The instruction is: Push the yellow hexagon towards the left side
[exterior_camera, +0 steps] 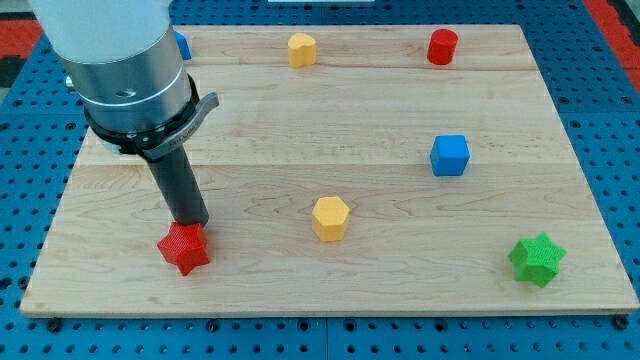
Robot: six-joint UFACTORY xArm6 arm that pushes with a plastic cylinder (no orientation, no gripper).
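Blue block [182, 44] half hidden behind arm [120, 70], shape unclear

Block count on wooden board [300, 120] — seven visible.
Yellow: 2 — hexagon [330, 217], second yellow block [302, 49], shape unclear.
Red: 2 — star [184, 247], cylinder [442, 46].
Blue: 2 — cube [450, 155], partly hidden blue block [182, 44].
Green: 1 — star [537, 259].
Rod: 1.

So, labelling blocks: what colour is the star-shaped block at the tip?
Red, just below my tip; seen in the camera view.
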